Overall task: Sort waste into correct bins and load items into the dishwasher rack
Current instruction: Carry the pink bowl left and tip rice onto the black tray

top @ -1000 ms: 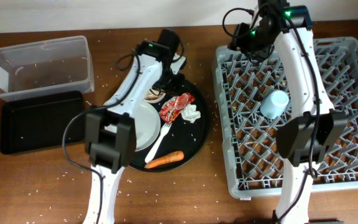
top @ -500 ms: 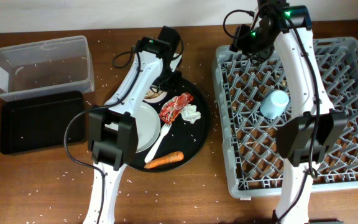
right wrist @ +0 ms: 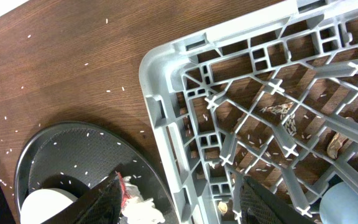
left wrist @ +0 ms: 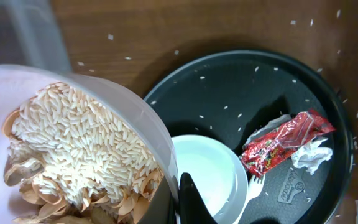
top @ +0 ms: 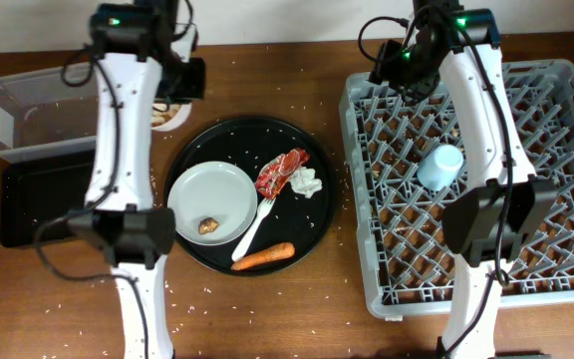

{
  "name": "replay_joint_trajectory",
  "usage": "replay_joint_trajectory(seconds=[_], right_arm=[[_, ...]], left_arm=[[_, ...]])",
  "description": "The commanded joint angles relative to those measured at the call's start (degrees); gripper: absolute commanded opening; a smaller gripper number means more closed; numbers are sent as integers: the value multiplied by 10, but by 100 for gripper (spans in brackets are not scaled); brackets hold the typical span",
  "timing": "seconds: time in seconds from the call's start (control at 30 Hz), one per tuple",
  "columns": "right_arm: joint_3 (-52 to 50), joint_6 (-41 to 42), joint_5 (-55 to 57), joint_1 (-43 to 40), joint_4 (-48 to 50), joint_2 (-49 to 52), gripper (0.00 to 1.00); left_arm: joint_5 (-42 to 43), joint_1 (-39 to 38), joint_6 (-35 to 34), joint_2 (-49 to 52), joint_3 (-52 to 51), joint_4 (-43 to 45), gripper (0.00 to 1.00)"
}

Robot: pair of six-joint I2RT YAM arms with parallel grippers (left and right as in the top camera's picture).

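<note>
My left gripper (top: 174, 92) is shut on the rim of the small white bowl (left wrist: 123, 118), which holds rice (left wrist: 73, 143), and carries it above the table beside the clear tub (top: 63, 105). The grey-green plate (top: 212, 199) with a brown lump (top: 207, 226) lies on the round black tray (top: 307, 229), next to the fork (top: 254, 226), the red-and-white wrapper (top: 282, 172), the tissue (top: 308, 182) and the carrot (top: 263, 256). The light-blue cup (top: 439, 166) stands in the dishwasher rack (top: 566, 249). My right gripper (right wrist: 179, 199) is open and empty over the rack's far-left corner.
The shallow black rectangular tray (top: 58, 194) lies in front of the clear tub at the left. Rice grains are scattered over the table and the rack's base. The right arm stretches across the rack's middle.
My left arm has lifted the bowl off the round tray and swung it left toward the clear tub, uncovering the plate and brown lump. The right arm has not moved.
</note>
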Motion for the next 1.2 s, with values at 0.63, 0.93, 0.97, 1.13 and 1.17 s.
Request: replay_joint_trajectory(seconds=[0.63, 0.93, 0.97, 1.13, 1.17], right_arm=[[6, -19, 5, 3, -17, -5, 60], [6, -19, 6, 8, -19, -5, 60], [6, -19, 6, 10, -19, -5, 60], [6, -21, 21, 23, -19, -5, 61], [6, -21, 21, 25, -19, -5, 60]], left_arm=[[376, 364, 249, -263, -559, 146, 1], [604, 514, 300, -262, -722, 286, 0], [633, 525, 300, -262, -734, 306, 0], [733, 562, 300, -245, -749, 335, 0], [758, 567, 300, -245, -749, 335, 0]])
